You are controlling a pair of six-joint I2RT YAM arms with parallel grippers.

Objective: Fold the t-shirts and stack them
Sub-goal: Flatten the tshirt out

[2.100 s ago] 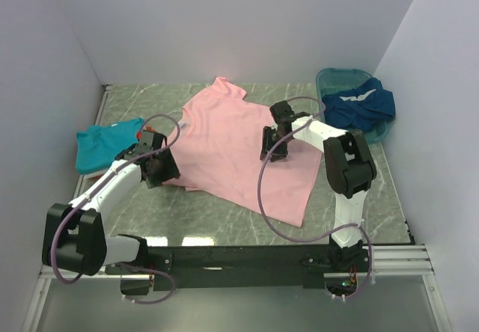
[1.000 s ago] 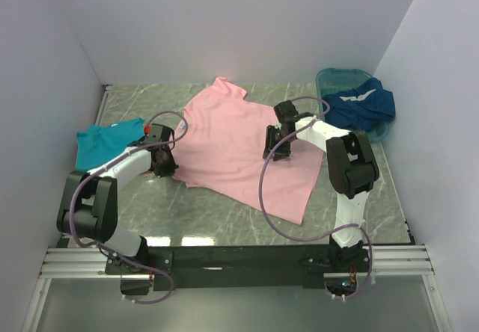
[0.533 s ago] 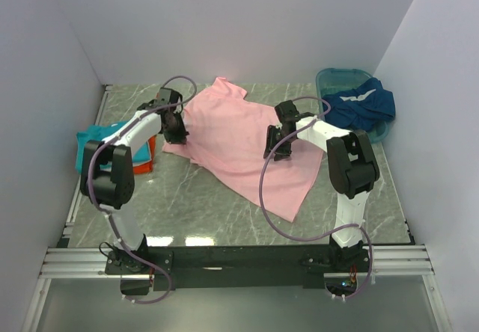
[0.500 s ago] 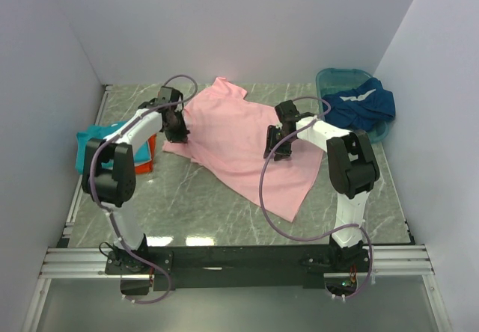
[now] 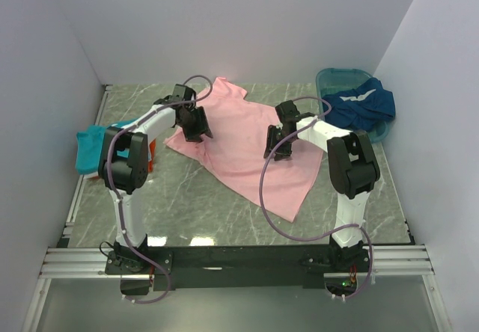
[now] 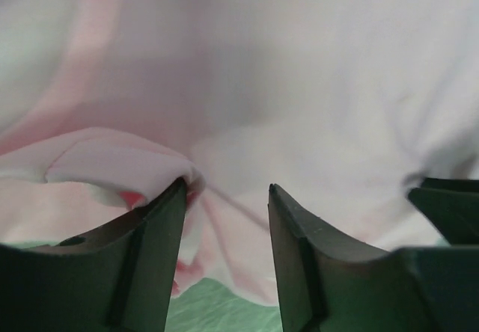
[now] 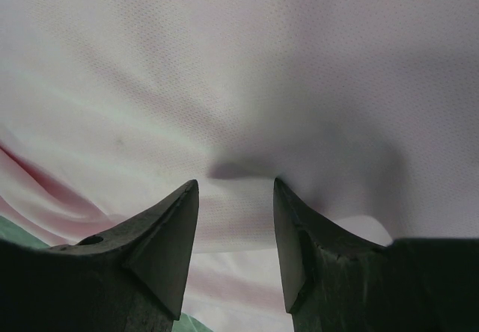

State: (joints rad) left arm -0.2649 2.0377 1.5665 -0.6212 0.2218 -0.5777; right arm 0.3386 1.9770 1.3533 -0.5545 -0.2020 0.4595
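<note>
The light pink t-shirt lies spread across the middle of the table and fills both wrist views. My left gripper sits at its left edge. Its jaws are half open at a bunched fold of the pink cloth. My right gripper rests on the shirt's right part, jaws half open over a band of pink cloth. The teal t-shirt lies folded at the left, with the orange t-shirt showing beside it. The dark blue t-shirt lies in the basin.
The rigid teal plastic basin stands at the back right corner. White walls close off the table at the back and on both sides. Green marbled table shows in front of the pink shirt.
My left gripper has swung from the near left up and to the right, dragging the pink shirt's left edge inward over the shirt. The right gripper has stayed in place on the shirt.
</note>
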